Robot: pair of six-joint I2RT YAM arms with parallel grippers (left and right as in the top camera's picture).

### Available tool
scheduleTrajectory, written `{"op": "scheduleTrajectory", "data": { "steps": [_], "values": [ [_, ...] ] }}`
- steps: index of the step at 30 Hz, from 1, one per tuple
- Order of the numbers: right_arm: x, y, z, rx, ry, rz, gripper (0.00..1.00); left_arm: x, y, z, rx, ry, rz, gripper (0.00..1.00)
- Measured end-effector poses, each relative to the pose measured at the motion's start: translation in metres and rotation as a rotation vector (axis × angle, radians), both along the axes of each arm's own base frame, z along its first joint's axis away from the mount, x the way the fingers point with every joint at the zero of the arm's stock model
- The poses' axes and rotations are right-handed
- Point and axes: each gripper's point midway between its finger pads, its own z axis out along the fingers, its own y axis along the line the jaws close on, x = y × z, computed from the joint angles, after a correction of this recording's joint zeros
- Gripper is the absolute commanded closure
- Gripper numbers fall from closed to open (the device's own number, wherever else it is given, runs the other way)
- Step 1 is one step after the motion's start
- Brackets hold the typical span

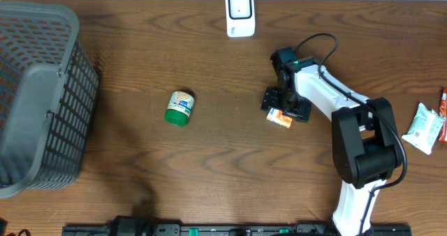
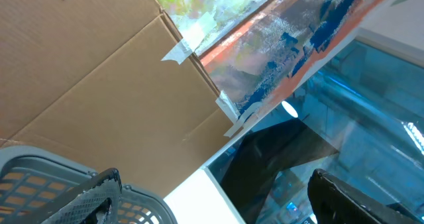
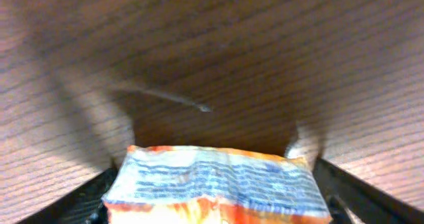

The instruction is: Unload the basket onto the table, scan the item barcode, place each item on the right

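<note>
the orange snack packet (image 1: 279, 119) lies on the wooden table (image 1: 209, 159), toward 3 o'clock from its middle. the right gripper (image 1: 286, 105) straddles it, jaws wide, a finger at each edge; whether they pinch it cannot be told. the white scanner (image 1: 239, 13) stands at 12 o'clock. the left gripper (image 2: 212, 177) gapes empty.

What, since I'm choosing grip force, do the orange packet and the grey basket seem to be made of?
The orange packet looks like thin printed plastic film with a slight sheen. Its surface is crinkled and its top edge looks crimped flat. The grey basket looks like rigid moulded plastic with a matte finish, going by its even colour and regular open lattice walls.
</note>
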Motion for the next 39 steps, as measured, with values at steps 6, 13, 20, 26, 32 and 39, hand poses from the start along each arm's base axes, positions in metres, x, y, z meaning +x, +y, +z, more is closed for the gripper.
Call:
{"op": "scheduleTrajectory", "data": {
  "steps": [6, 13, 20, 26, 32, 39],
  "values": [
    [0.0, 0.0, 0.0, 0.0, 0.0, 0.0, 0.36, 0.0, 0.0, 0.0, 0.0, 0.0, 0.0, 0.1],
    [0.001, 0.0, 0.0, 0.001, -0.001, 0.003, 0.43, 0.0, 0.0, 0.0, 0.0, 0.001, 0.0, 0.1],
    [0.0, -0.003, 0.003, -0.023, 0.03, 0.031, 0.47, 0.0, 0.0, 0.0, 0.0, 0.001, 0.0, 0.1],
    [0.014, -0.009, 0.019, -0.086, 0.029, 0.093, 0.48, 0.0, 0.0, 0.0, 0.0, 0.002, 0.0, 0.1],
    [0.067, 0.005, 0.069, -0.062, -0.146, 0.157, 0.48, 0.0, 0.0, 0.0, 0.0, 0.002, 0.0, 0.1],
    [0.131, 0.027, 0.118, -0.024, -0.414, 0.277, 0.46, 0.0, 0.0, 0.0, 0.0, 0.002, 0.0, 0.1]
  ]
}}
